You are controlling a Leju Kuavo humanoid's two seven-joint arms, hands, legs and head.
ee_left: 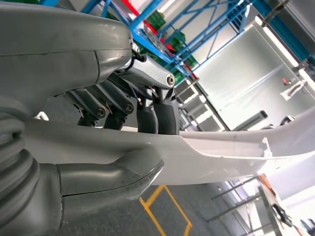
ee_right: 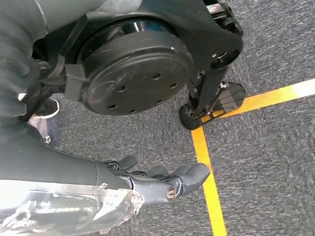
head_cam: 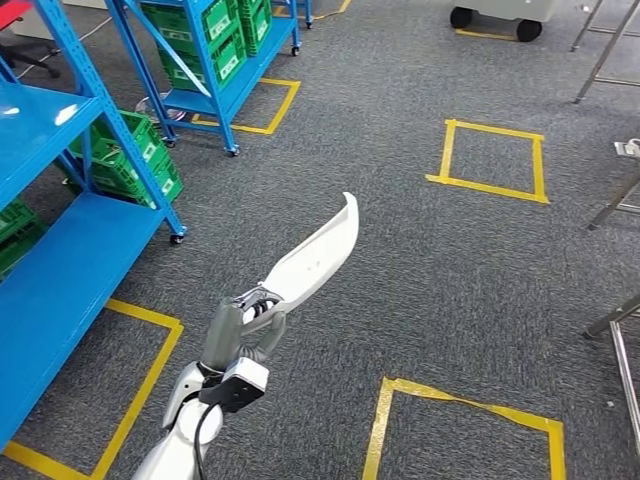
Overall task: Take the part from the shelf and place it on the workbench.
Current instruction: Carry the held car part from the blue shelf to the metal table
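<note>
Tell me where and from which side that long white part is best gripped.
Grip the white part at its narrow near end, coming from below and behind, as the left hand does now. That end looks thin enough for thumb and fingers to close across; the far end widens and curves upward.

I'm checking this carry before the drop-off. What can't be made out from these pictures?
- Workbench: which thing it is cannot be told; metal legs are cut off by the head view's right edge.
- White part: its held end is hidden by the left hand; in the left wrist view the frame cuts its far end.
- Right hand: fingers partly hidden; open or shut unclear.
</note>
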